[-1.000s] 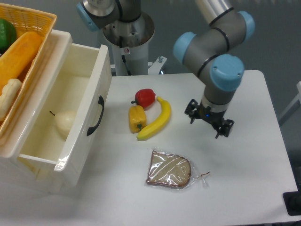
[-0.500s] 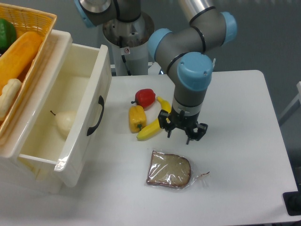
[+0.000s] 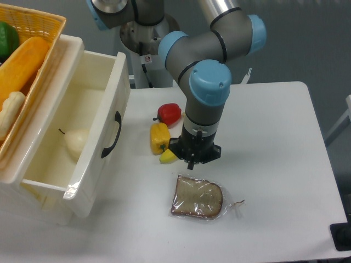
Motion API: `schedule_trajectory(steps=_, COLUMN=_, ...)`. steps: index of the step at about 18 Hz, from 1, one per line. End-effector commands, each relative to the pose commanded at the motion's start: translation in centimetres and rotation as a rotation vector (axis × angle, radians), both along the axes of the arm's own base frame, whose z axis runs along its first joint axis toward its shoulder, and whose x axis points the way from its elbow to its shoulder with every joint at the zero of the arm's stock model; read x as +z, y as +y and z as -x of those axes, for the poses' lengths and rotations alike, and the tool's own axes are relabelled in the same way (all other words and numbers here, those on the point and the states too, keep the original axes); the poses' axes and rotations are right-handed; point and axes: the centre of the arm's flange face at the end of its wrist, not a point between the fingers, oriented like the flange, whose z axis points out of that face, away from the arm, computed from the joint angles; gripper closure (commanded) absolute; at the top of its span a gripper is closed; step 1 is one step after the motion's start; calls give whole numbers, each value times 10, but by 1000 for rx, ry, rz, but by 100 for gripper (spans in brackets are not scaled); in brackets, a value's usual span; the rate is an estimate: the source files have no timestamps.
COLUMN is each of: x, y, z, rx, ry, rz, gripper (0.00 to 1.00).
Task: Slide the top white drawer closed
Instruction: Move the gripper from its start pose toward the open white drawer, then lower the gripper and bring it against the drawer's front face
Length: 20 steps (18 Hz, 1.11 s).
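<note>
The top white drawer (image 3: 82, 129) stands pulled well out at the left of the scene, its front panel angled toward the middle of the table (image 3: 274, 164). It is a deep box of glossy cream-white plastic with rounded rims and thin walls, and a curved black handle (image 3: 111, 135) sits on the front. Inside lies a pale pear (image 3: 75, 143), near the middle of the floor.

The gripper (image 3: 192, 156) hangs over the table well to the right of the drawer, pointing down, high above a banana (image 3: 167, 156) that it mostly hides. From this view I cannot tell whether its fingers are open or closed; it holds nothing visible.

The drawer looks light and fairly stiff, though the thin plastic may flex a little. The slick front gives poor purchase for a grip, so a flat push on the front panel, near the handle and square to the slide direction, seems the soundest contact. An off-centre push could skew the box and jam it. The pear may roll as the drawer moves.

A red pepper (image 3: 169, 113), a yellow pepper (image 3: 159, 136) and a bagged slice of bread (image 3: 198, 196) lie on the matte white table; a wicker basket (image 3: 41, 24) of produce sits atop the cabinet.
</note>
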Motion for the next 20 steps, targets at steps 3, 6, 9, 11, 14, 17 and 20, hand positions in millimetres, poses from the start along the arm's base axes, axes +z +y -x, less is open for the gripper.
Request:
schedule_trajectory(steps=3, x=-10, y=0, z=-24, rx=-70, ry=-103, rz=65, gripper=100)
schedule_trajectory(steps=6, x=-17, y=4, z=-47, rx=-104, ry=-214, rz=95, gripper=100)
schedule_trajectory(steps=9, x=-14, y=11, z=-61, rx=-134, ry=-281, rz=50, gripper=100)
schedule_trajectory(steps=11, x=-7, y=10, z=-70, rx=-195, ry=-290, rz=31, gripper=100)
schedule_trajectory(steps=14, x=-5, y=13, z=-81, rx=-213, ry=-321, rz=43, gripper=100)
schedule_trajectory(steps=17, x=0, y=13, z=-83, rx=-213, ry=-344, rz=50, gripper=100)
schedule_trajectory(steps=20, x=0, y=18, z=-94, rx=-230, ry=-351, rz=59, gripper=100)
